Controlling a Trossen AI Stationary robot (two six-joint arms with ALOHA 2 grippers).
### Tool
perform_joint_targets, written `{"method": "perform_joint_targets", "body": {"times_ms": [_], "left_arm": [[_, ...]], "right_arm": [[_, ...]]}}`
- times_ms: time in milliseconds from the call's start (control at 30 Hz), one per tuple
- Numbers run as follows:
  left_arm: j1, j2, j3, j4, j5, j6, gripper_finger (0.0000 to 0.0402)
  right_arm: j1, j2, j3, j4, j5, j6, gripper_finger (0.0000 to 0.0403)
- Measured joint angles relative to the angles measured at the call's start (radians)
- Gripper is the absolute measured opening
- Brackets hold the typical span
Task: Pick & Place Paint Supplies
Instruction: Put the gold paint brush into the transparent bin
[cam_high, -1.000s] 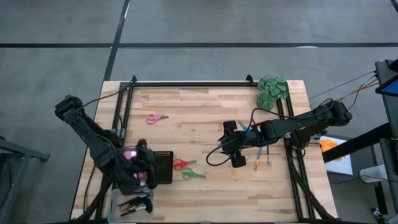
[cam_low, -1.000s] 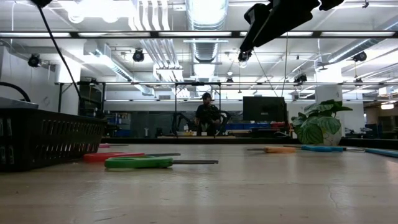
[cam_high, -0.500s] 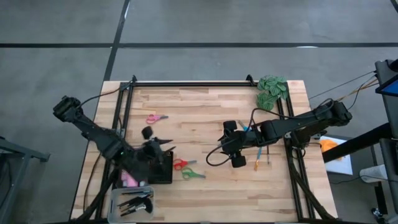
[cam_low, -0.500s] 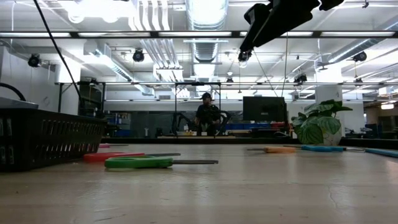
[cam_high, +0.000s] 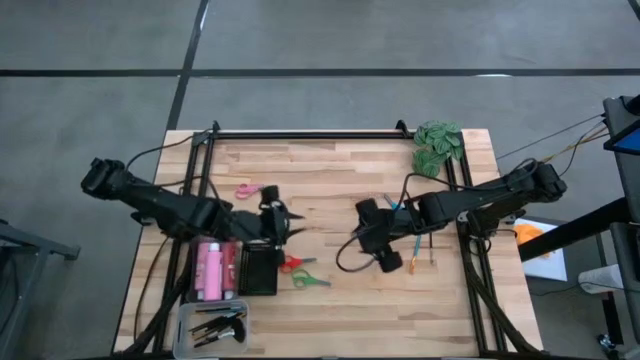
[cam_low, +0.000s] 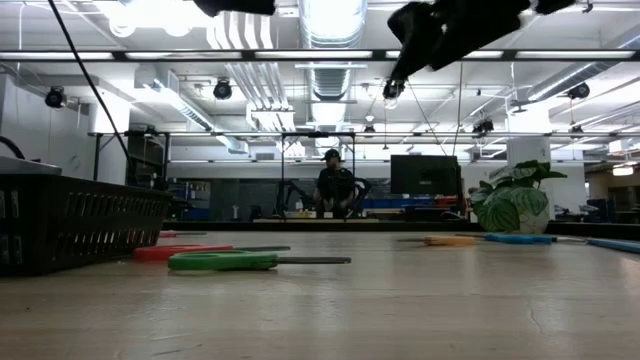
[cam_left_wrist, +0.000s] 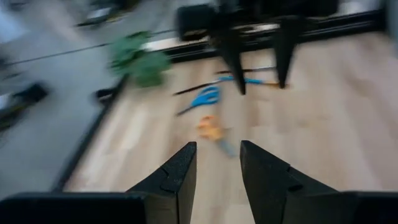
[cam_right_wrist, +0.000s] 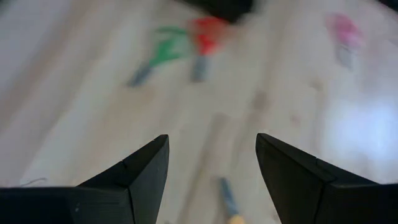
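Note:
My left gripper (cam_high: 290, 222) hangs open and holds nothing above the table's middle, left of center; in its wrist view (cam_left_wrist: 217, 167) it faces blue scissors (cam_left_wrist: 205, 96) and orange scissors (cam_left_wrist: 211, 127). My right gripper (cam_high: 365, 238) is partly open, above bare wood, also holding nothing (cam_right_wrist: 211, 168). Pink paint bottles (cam_high: 212, 270) lie beside the black basket (cam_high: 262, 272). Pink scissors (cam_high: 250, 190), red scissors (cam_high: 290, 263) and green scissors (cam_high: 310, 280) lie flat on the table. A blue-handled brush (cam_right_wrist: 227, 198) lies below the right gripper.
A clear bin (cam_high: 215, 325) with dark brushes sits at the near left corner. The green leafy clump (cam_high: 437, 145) lies at the far right. Black frame rails (cam_high: 300, 133) run along the far, left and right edges. A person sits in the room beyond the table (cam_low: 333, 185).
My left gripper has swung from above the basket toward the table's middle and far side, rolling as it went, and the pink bottles beside the basket have come into view. My right gripper has turned slightly in place.

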Motion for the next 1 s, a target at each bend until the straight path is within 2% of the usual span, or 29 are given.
{"method": "perform_joint_targets", "body": {"times_ms": [100, 200, 533, 700, 800, 933, 1000], "left_arm": [[0.048, 0.0, 0.0, 0.026, 0.191, 0.053, 0.0124], [0.09, 0.0, -0.003, 0.031, 0.283, 0.091, 0.0124], [0.224, 0.0, -0.106, 0.204, 0.316, 0.131, 0.0124], [0.234, 0.0, -0.129, 0.223, 0.423, 0.156, 0.0124], [0.233, 0.0, -0.129, 0.234, 0.443, 0.169, 0.0124], [0.234, 0.0, -0.129, 0.241, 0.439, 0.169, 0.0124], [0.234, 0.0, -0.129, 0.24, 0.439, 0.169, 0.0124]], "right_arm": [[0.003, -0.009, 0.0, -0.001, -0.145, -0.142, 0.0239], [0.005, -0.005, 0.0, -0.003, -0.209, -0.208, 0.0239], [0.004, 0.006, 0.0, 0.001, -0.203, -0.221, 0.0239], [0.004, 0.006, 0.0, 0.069, -0.12, -0.386, 0.0239], [0.003, 0.006, 0.0, 0.094, -0.1, -0.463, 0.0239], [0.004, 0.006, 0.0, 0.108, -0.1, -0.48, 0.0239], [0.004, 0.006, 0.0, 0.114, -0.104, -0.415, 0.0239]]}}
